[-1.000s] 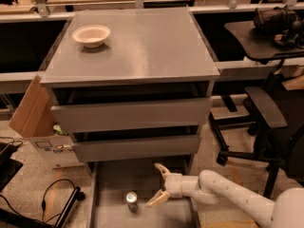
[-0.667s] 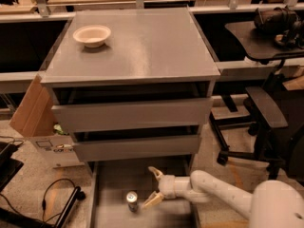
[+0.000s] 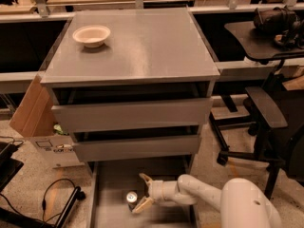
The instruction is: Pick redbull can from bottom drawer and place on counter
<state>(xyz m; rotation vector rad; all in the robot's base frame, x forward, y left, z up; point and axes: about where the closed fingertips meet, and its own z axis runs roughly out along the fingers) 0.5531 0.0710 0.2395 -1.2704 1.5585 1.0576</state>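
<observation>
1. redbull can stands upright on the floor of the bottom drawer, long axis vertical. Its shiny silver top faces up. It sits about mid-width, toward the front half of the pulled-out tray.
2. gripper is low inside the bottom drawer, just right of the can, reaching in from the right on the white arm.
3. fingers are spread wide apart and hold nothing. One tip is behind the can, the other in front of it, so the can sits at the mouth of the gap. Can't tell if either tip touches it.
4. counter is flat grey metal, slightly reflective. The only thing on it is a cream bowl near the back-left corner.
5. The two upper drawers are partly pulled out, much less than the bottom one.
6. Room: cardboard box leans against the cabinet's left side, black cables lie on the speckled floor to the left, black office chair stands to the right, dark side desks sit behind.
</observation>
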